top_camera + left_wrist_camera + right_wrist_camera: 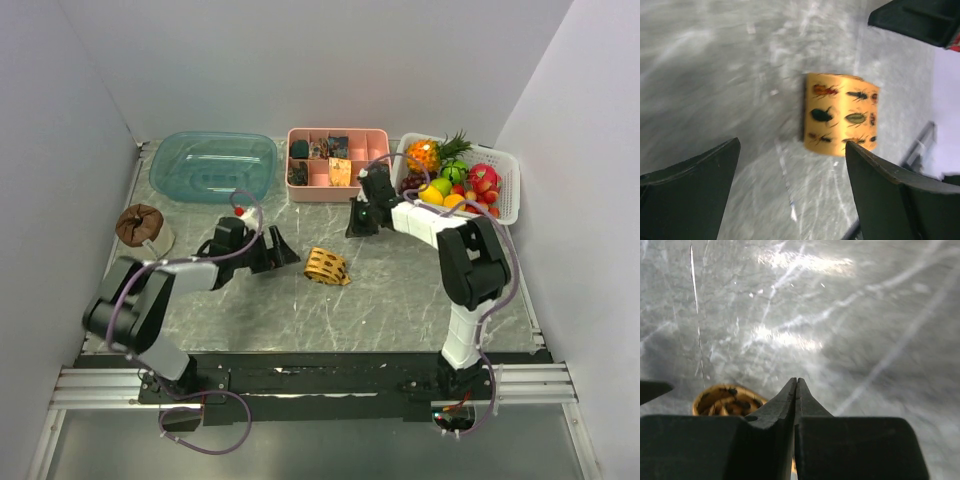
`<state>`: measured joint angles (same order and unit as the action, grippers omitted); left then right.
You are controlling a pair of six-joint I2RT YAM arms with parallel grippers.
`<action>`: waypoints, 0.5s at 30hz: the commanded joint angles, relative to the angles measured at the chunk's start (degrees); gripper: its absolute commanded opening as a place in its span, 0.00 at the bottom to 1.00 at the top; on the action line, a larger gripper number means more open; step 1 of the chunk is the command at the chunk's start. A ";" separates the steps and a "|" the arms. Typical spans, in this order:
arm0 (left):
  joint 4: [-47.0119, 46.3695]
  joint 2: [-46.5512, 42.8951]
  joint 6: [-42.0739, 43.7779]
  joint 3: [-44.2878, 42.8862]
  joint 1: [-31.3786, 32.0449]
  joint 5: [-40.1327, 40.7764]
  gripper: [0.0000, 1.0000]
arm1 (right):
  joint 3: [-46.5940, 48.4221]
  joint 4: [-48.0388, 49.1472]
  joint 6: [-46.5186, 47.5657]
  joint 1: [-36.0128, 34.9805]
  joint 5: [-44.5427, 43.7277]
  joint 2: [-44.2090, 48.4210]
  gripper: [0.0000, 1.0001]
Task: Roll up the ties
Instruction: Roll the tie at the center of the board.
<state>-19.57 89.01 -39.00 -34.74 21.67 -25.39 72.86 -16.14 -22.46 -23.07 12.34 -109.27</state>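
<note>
Far left: brown lobed object (139, 224) on a pale stand, well apart from the work.
Back left: clear teal tub (215, 165).
Centre left: left gripper (283, 254), spread wide with nothing held, aimed at the roll just to its right, probably to take hold of it or steady it.
Centre: tie (327, 266), golden-yellow with a dark pattern, wound into 1 short roll on the bare table (400, 300), between the 2 grippers and touching neither.
Back centre: pink compartment tray (338, 157) with small fabric bundles, likely where rolls belong.
Centre right: right gripper (356, 225), pressed closed on nothing, moving just behind the roll.
Far right: white basket (507, 190) of fruit.
Writing: none readable.
</note>
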 commanded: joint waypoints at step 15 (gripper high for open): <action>-14.35 19.79 -2.83 -10.52 -2.25 -23.92 0.95 | -15.37 -0.74 -1.36 0.31 3.91 16.99 0.05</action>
<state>-31.73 106.56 -41.76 -43.51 19.51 -45.30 59.55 -17.78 -22.92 -22.72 13.52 -94.41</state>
